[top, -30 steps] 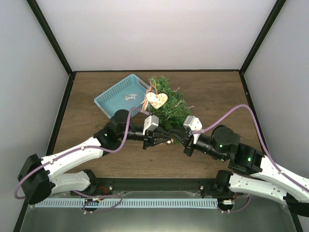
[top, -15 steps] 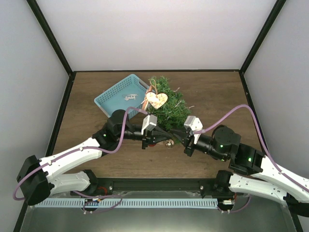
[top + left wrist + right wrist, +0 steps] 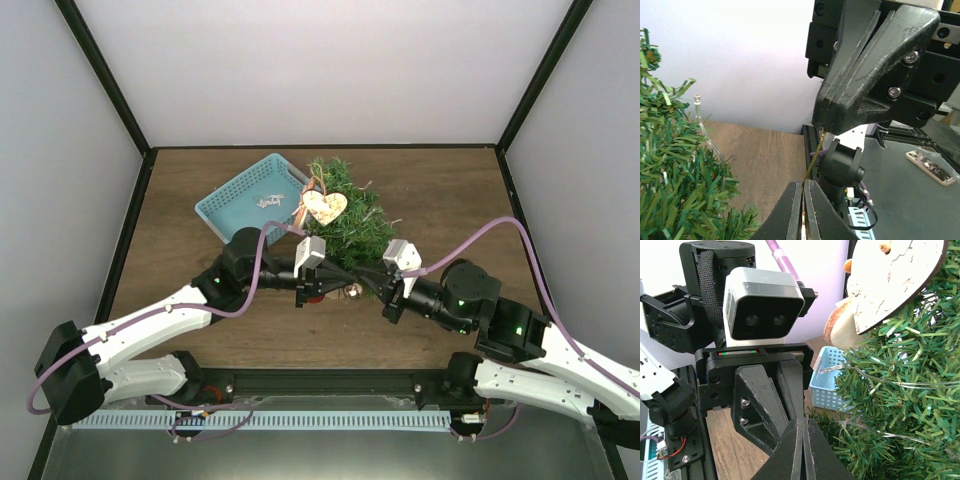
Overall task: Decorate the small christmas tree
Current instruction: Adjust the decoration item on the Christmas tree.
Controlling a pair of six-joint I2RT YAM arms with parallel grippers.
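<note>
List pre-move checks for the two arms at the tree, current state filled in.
1. Grip of left end effector on gold thread: ok, shut on it.
2. Grip of right end effector: ok, shut, and the thread runs up into its tips in the left wrist view.
3. Thread straight between the two: ok.
4. Small ornament attached to that thread: ok, it hangs by the gripper tips in the top view.
5. Branches of tree right beside both end effectors: ok.
6. Tree standing upright: ok.
</note>
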